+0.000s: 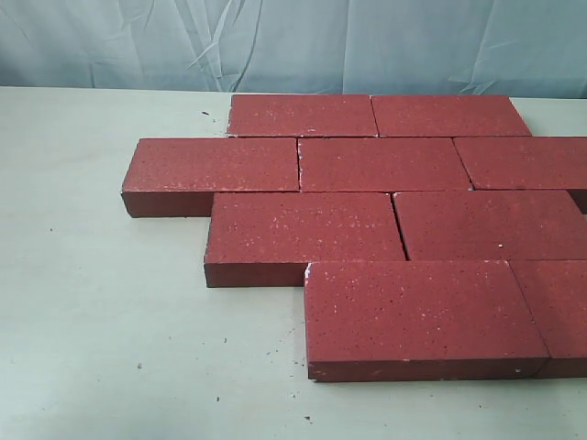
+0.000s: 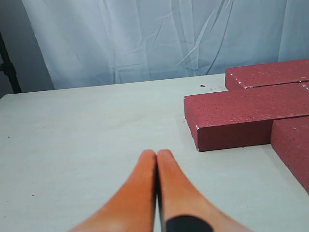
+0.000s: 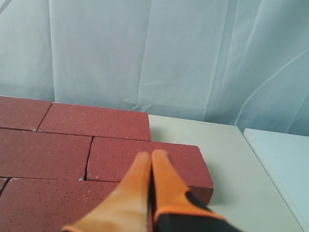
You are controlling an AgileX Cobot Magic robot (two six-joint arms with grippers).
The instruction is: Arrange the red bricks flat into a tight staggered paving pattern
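Note:
Several dark-red bricks (image 1: 385, 163) lie flat on the pale table in four staggered rows, edges touching; the nearest brick (image 1: 417, 312) sits at the front right. No arm shows in the exterior view. In the left wrist view my left gripper (image 2: 157, 153) is shut and empty above bare table, apart from the corner of a brick (image 2: 241, 116). In the right wrist view my right gripper (image 3: 151, 155) is shut and empty, hovering over the end brick (image 3: 145, 157) of a row. It does not touch that brick.
A pale blue curtain (image 1: 293, 41) hangs behind the table. Bare table (image 1: 101, 312) spreads left and in front of the bricks, with small dark crumbs. A white surface (image 3: 285, 164) lies beyond the table's edge in the right wrist view.

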